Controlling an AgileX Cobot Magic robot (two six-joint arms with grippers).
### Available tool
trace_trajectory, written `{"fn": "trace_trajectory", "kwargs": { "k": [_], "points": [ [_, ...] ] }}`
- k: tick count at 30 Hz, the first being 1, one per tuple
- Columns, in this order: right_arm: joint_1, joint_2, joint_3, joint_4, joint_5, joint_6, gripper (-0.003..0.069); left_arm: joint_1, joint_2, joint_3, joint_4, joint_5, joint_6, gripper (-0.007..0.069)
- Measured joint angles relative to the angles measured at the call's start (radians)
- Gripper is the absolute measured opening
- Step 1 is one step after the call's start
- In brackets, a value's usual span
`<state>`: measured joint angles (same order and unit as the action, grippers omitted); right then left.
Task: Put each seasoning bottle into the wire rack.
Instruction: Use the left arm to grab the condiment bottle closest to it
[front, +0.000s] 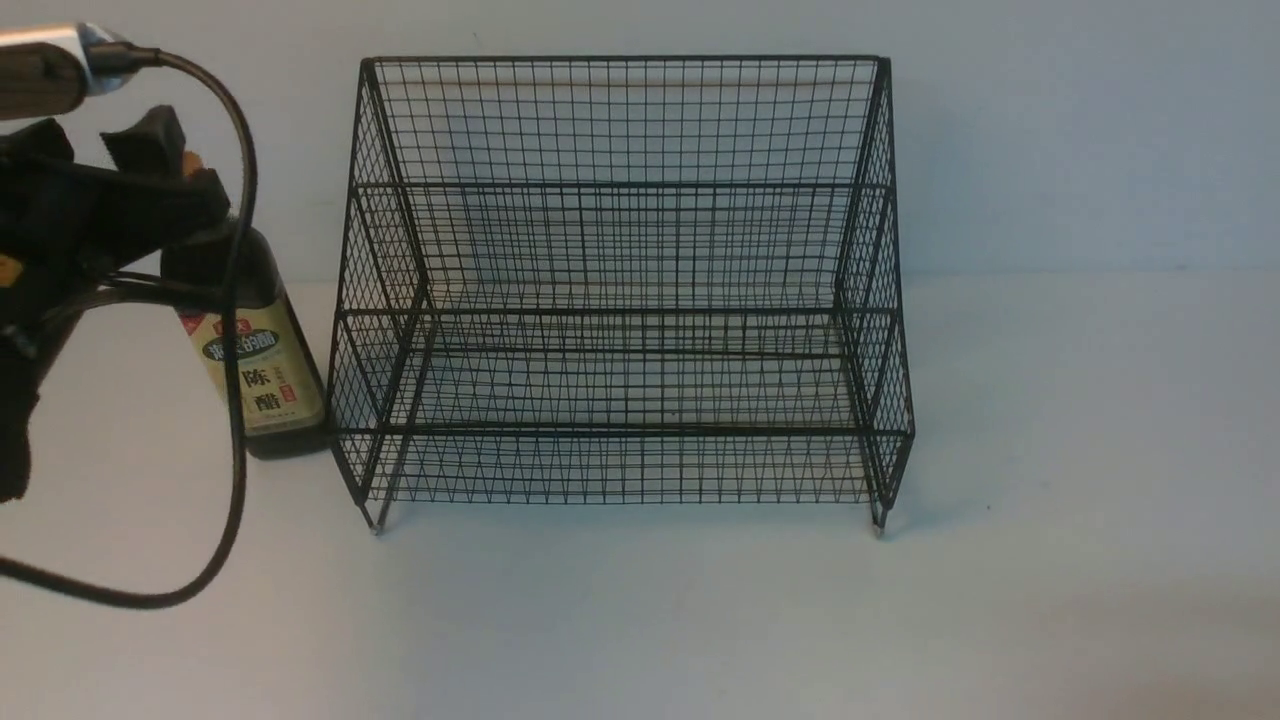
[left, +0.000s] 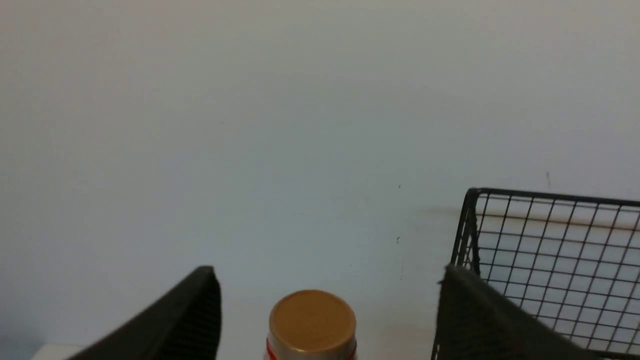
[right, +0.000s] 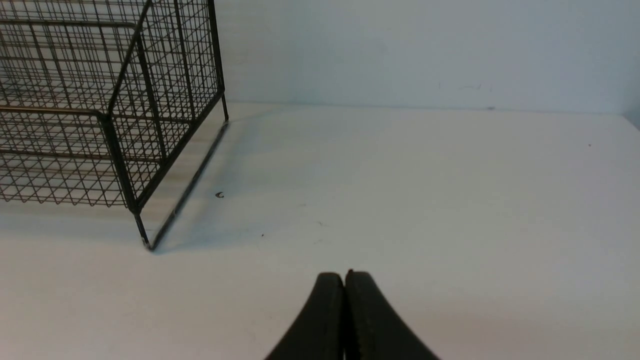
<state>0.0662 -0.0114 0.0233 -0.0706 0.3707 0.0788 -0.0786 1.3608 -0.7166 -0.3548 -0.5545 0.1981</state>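
Note:
The seasoning bottle (front: 262, 370), dark with a beige label, stands upright on the white table just outside the left side of the wire rack (front: 620, 185). My left gripper (front: 100, 150) is at the bottle's top and covers its neck in the front view. In the left wrist view the left gripper (left: 327, 272) is open. The gold-tan cap (left: 312, 320) sits between the fingers (left: 200, 310) with a gap on each side. The rack's corner (left: 550, 250) shows beside it. My right gripper (right: 344, 275) is shut on nothing, low over the table to the right of the rack (right: 100, 100).
A black cable (front: 235, 420) hangs from the left arm, crosses in front of the bottle and loops down to the table. A pale wall stands close behind the rack. Both tiers of the rack hold nothing.

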Motion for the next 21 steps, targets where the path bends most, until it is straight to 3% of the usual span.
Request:
{"fn": "trace_trajectory", "kwargs": {
  "k": [4,21],
  "points": [
    [0.000,0.000,0.000,0.000,0.000,0.000,-0.0015,0.001,0.093,-0.062,-0.001,-0.020,0.000,0.0589],
    [0.000,0.000,0.000,0.000,0.000,0.000,-0.0015,0.042,0.257,-0.159,-0.045,-0.024,-0.005,0.0583]
  ]
}}
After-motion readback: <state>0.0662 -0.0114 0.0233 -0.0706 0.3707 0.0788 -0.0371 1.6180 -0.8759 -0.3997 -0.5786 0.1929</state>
